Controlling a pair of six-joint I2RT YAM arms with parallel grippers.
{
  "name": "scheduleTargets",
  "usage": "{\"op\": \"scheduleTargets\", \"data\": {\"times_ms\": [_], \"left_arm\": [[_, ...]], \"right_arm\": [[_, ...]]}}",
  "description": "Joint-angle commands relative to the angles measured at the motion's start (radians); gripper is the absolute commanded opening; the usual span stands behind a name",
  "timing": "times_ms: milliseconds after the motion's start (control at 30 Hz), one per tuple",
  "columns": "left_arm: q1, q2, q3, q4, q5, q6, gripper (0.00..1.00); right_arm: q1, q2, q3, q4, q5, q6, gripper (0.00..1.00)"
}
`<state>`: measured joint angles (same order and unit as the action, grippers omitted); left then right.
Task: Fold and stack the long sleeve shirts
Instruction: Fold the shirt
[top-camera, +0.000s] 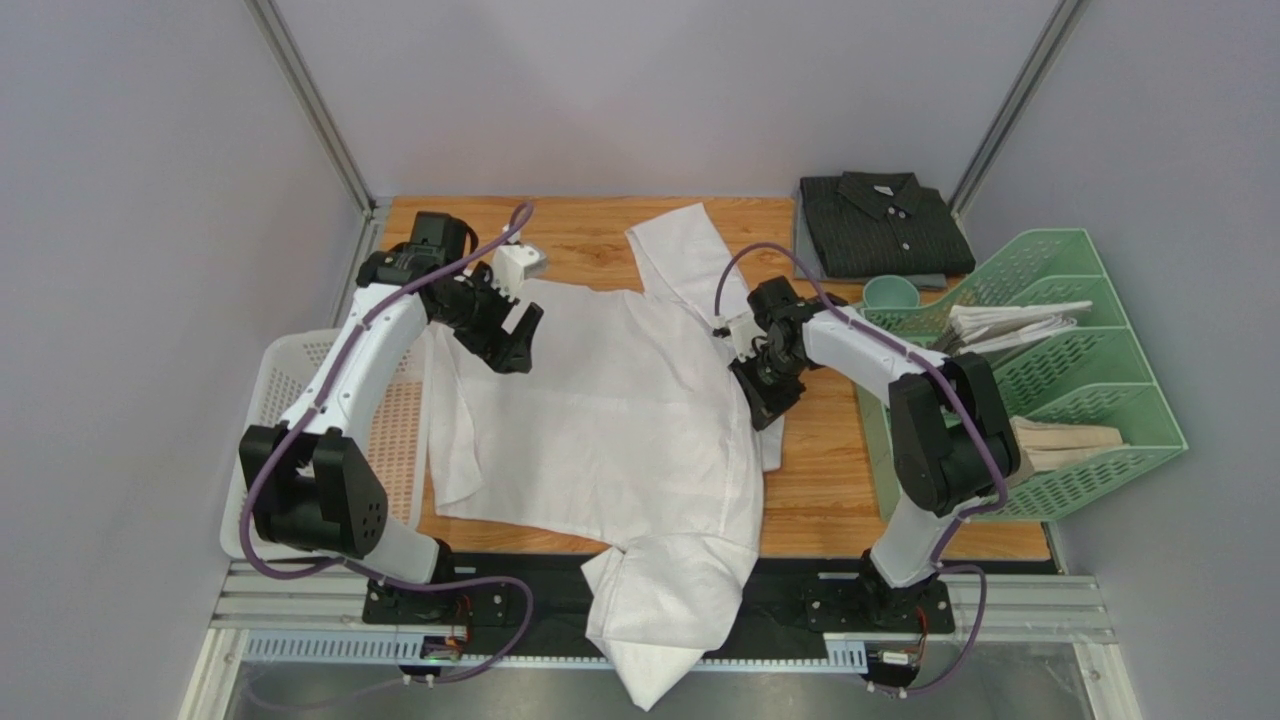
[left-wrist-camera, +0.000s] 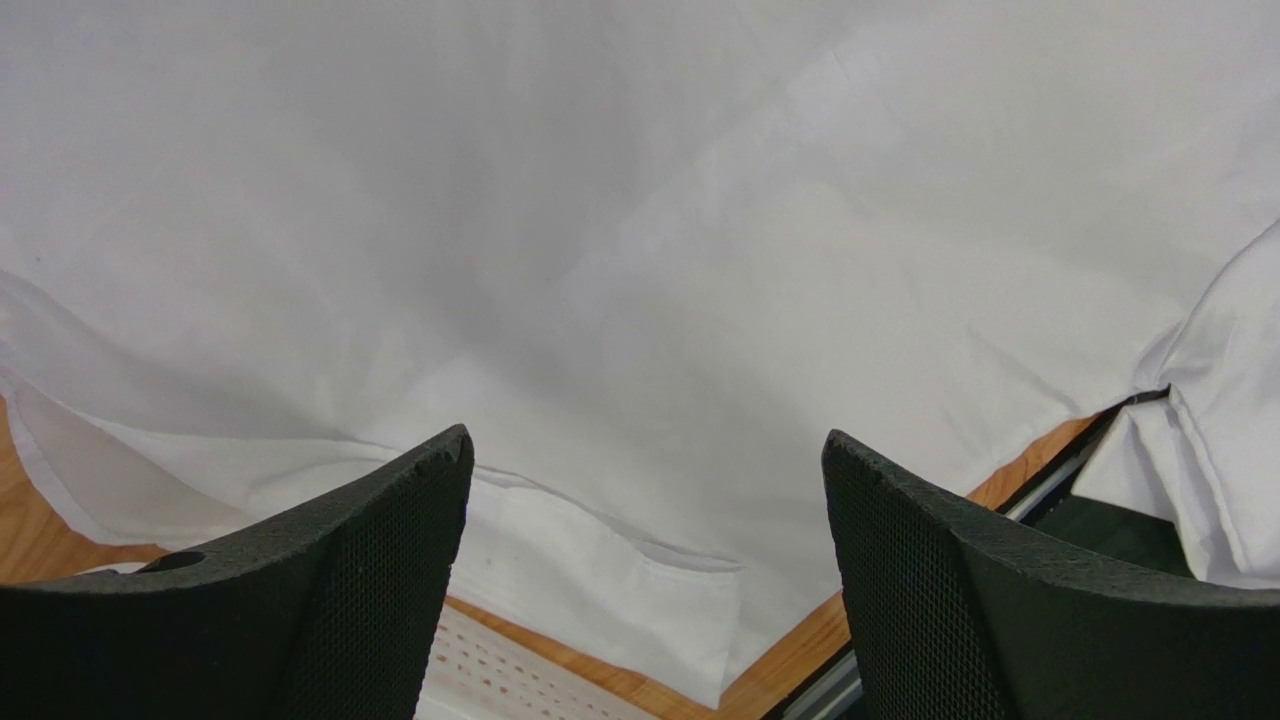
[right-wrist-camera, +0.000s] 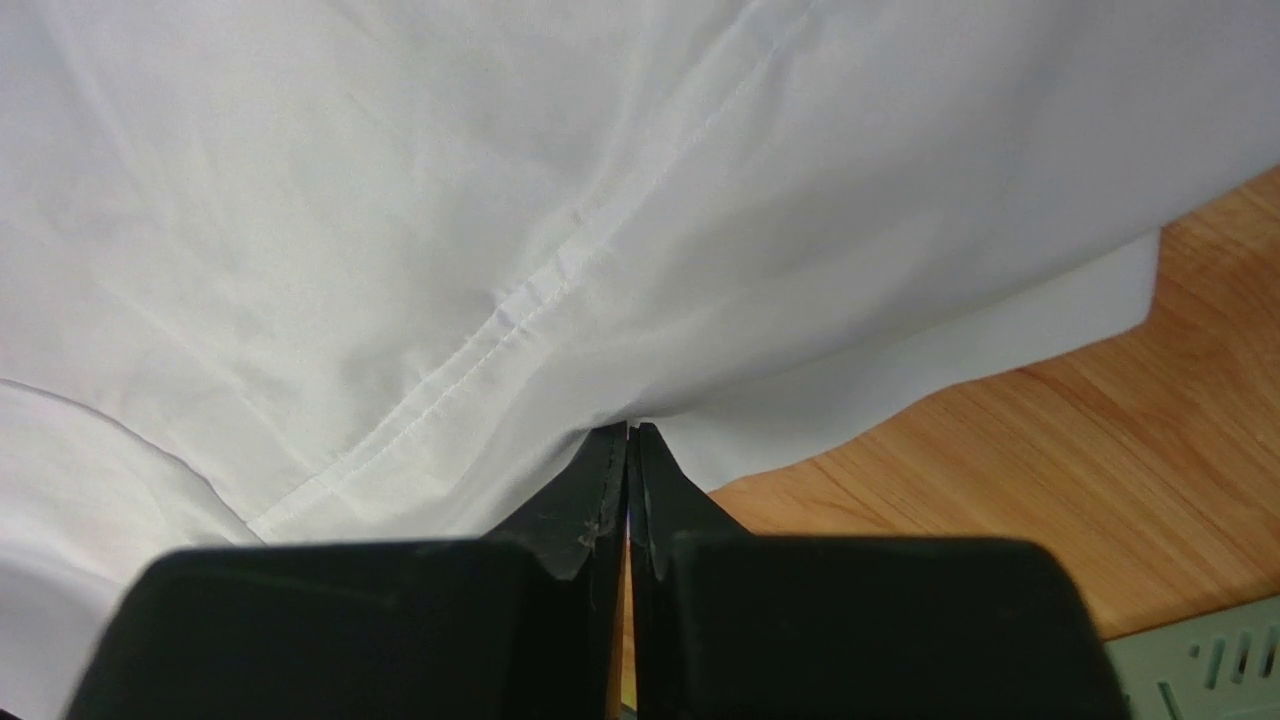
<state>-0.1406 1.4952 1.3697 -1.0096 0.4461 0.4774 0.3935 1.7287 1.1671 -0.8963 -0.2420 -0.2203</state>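
Note:
The white long sleeve shirt lies spread across the wooden table, with one sleeve hanging over the near edge. The dark striped shirt sits folded at the back right. My left gripper hovers open over the white shirt's upper left part. In the left wrist view its gripper has nothing between the fingers, and white cloth lies below. My right gripper is at the shirt's right edge. The right wrist view shows the gripper shut, pinching the white cloth at the tips.
A green file rack holding papers stands along the right side of the table. A white mesh basket sits on the table's left end, beside the left arm. Bare wood shows right of the shirt.

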Motion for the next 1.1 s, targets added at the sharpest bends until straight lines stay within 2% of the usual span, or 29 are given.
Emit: {"op": "scheduleTargets", "data": {"times_ms": [0,167,333,433,667,900,1067], "left_arm": [[0.004,0.022,0.005,0.009,0.014,-0.003,0.91],[0.004,0.037,0.011,0.0,0.0,-0.005,0.91],[0.004,0.063,0.006,-0.011,-0.01,0.007,0.91],[-0.004,0.102,0.002,-0.011,-0.017,0.01,0.88],[-0.166,0.145,-0.121,0.06,-0.118,0.029,0.79],[-0.335,0.16,-0.291,0.189,-0.171,0.01,0.8],[-0.363,0.185,-0.363,0.233,-0.248,0.03,0.8]], "right_arm": [[0.019,0.081,0.019,0.049,0.018,0.0,0.03],[-0.005,0.153,-0.01,0.071,0.154,-0.062,0.02],[-0.143,0.124,-0.02,0.066,0.332,-0.188,0.03],[-0.2,0.114,0.012,0.056,0.378,-0.263,0.03],[-0.2,0.126,0.12,0.013,0.374,-0.271,0.03],[-0.2,0.141,0.123,0.005,0.368,-0.272,0.04],[-0.203,0.157,0.097,0.022,0.372,-0.275,0.04]]}}
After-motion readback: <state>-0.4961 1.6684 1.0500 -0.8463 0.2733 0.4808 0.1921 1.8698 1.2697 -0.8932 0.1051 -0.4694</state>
